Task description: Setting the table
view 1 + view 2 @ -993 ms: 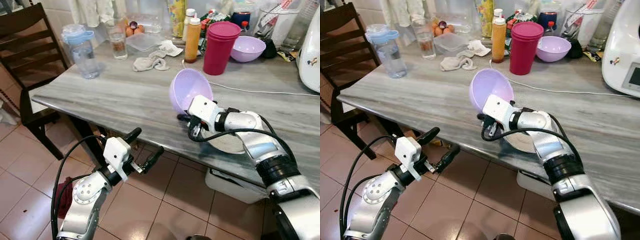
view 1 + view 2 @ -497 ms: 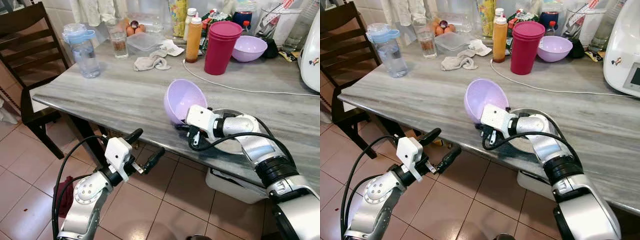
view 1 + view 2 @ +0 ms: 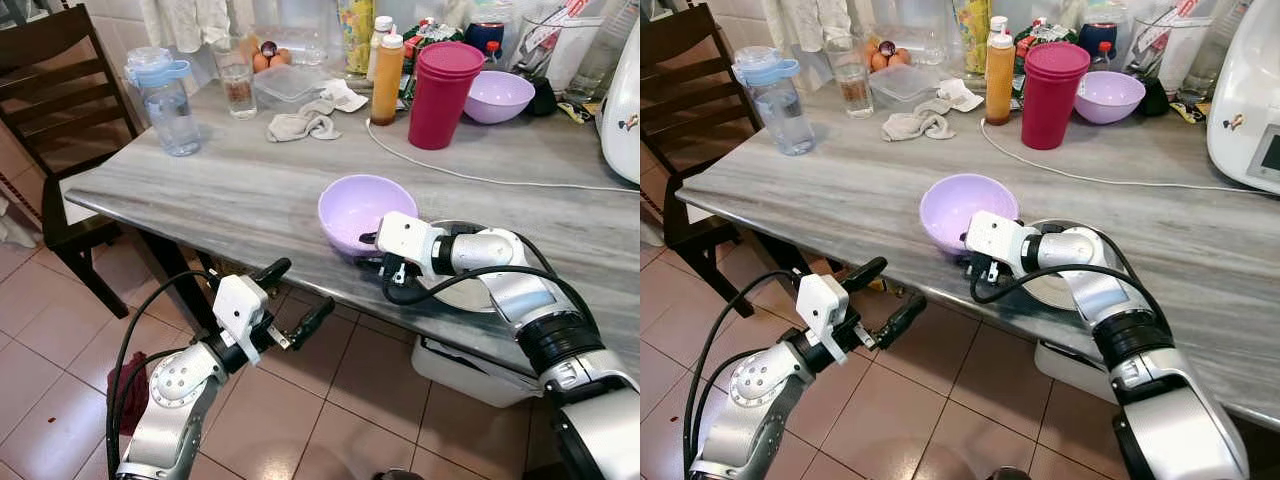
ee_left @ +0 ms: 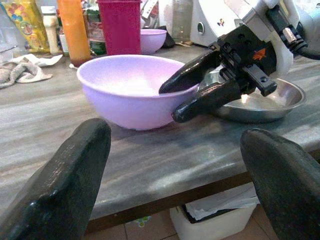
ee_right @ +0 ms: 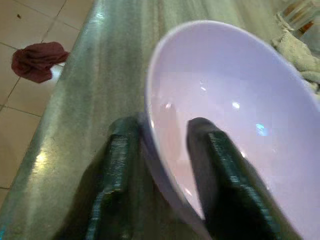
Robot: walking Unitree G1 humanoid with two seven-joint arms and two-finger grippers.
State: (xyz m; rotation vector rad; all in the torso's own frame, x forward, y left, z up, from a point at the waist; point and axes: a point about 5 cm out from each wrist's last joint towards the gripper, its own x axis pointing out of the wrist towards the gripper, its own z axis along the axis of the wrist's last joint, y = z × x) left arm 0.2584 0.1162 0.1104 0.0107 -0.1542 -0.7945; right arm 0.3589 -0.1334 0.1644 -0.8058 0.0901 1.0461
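Setting down the bowl [image 3: 357, 206] on the table [image 3: 200, 190]: right hand [image 4: 192, 91] pinched its rim (left hand [image 3: 292, 298] spread, idle); next, let go.

At the table's far left corner: a water jug [image 3: 165, 100] with blue lid, a glass [image 3: 237, 78] beside it, then eggs [image 3: 267, 58] and a clear tub [image 3: 288, 83]. Nearer: a crumpled cloth [image 3: 302, 125]. Further right: an orange bottle [image 3: 384, 79] and a red tumbler [image 3: 439, 94]. White cable [image 3: 480, 179] trailing across the top. Left of the table, a dark chair [image 3: 55, 110]. Below, tiled floor [image 3: 60, 380], with a red rag [image 3: 128, 385] and a white bin [image 3: 470, 370].
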